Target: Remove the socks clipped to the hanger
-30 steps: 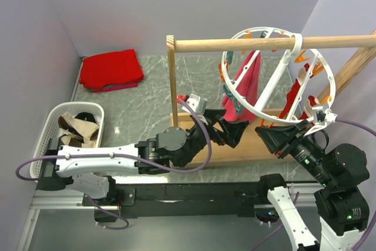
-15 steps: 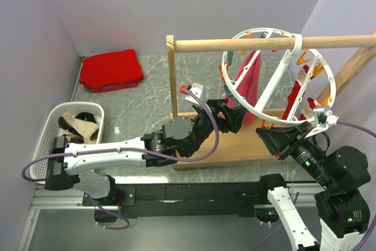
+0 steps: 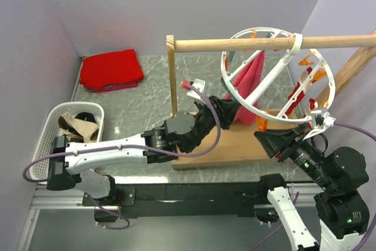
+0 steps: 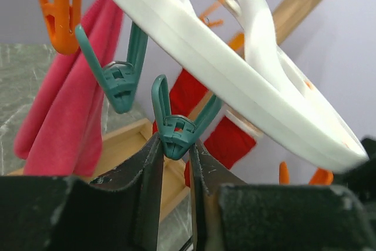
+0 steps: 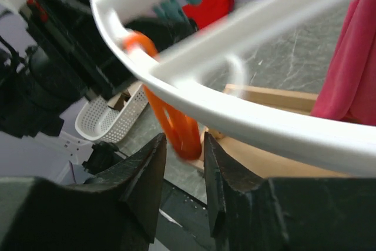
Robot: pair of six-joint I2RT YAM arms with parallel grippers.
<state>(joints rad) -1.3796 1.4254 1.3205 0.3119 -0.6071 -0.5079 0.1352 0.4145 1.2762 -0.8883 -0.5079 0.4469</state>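
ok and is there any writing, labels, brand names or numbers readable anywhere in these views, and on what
None: no text can be read in any view.
The hanger, teal peg, orange peg, pink sock and basket show no print, and any marking on the robot arms is too small to make out.

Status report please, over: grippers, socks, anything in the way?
Left gripper shut on teal peg. Right gripper shut on orange peg. Pink sock and red sock hang clipped to hanger. No obstruction seen.
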